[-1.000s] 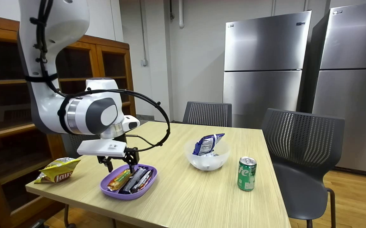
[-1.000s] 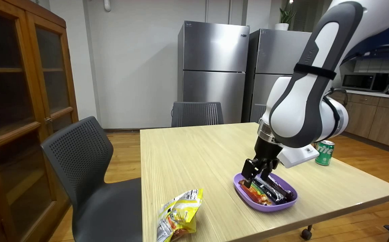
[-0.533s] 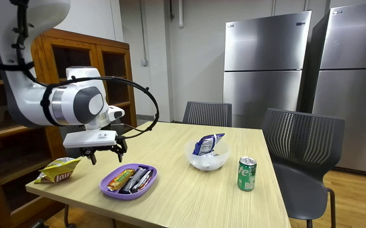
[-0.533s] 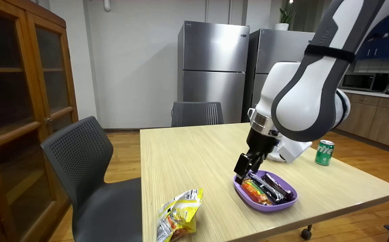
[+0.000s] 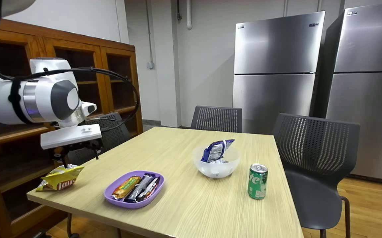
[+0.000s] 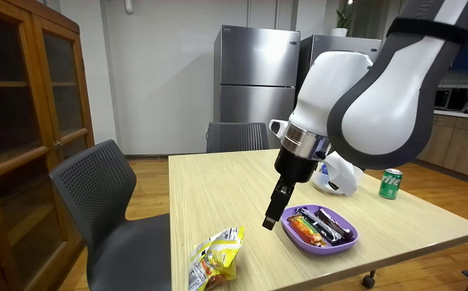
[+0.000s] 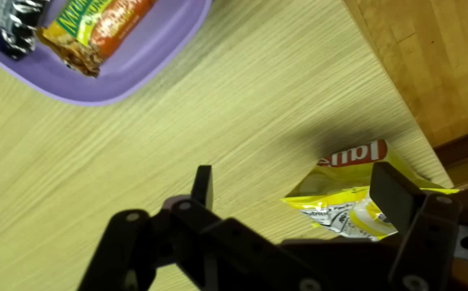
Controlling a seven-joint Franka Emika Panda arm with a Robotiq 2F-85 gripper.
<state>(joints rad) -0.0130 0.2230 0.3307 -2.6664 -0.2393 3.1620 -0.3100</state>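
My gripper (image 5: 81, 162) is open and empty above the table; its two fingers are wide apart in the wrist view (image 7: 294, 182). It is nearest to a yellow chip bag (image 5: 62, 178), which stands at the table's corner and also shows in an exterior view (image 6: 217, 258). In the wrist view the bag (image 7: 335, 202) lies below, partly hidden by one finger. A purple tray (image 5: 134, 205) holds an orange-and-green snack bar (image 5: 126, 187) and dark-wrapped bars (image 5: 141, 188). The tray rim also shows in the wrist view (image 7: 96, 99).
A translucent white bowl (image 5: 215, 171) with a blue chip bag (image 5: 215, 152) stands farther along the table. A green soda can (image 5: 257, 183) stands near the table's side. Dark chairs (image 6: 112, 202) stand around the table, with a wooden cabinet (image 5: 78, 62) behind the arm.
My gripper has risen out of the purple tray and moved over toward the yellow chip bag. The bars, tray, bowl and can have not moved.
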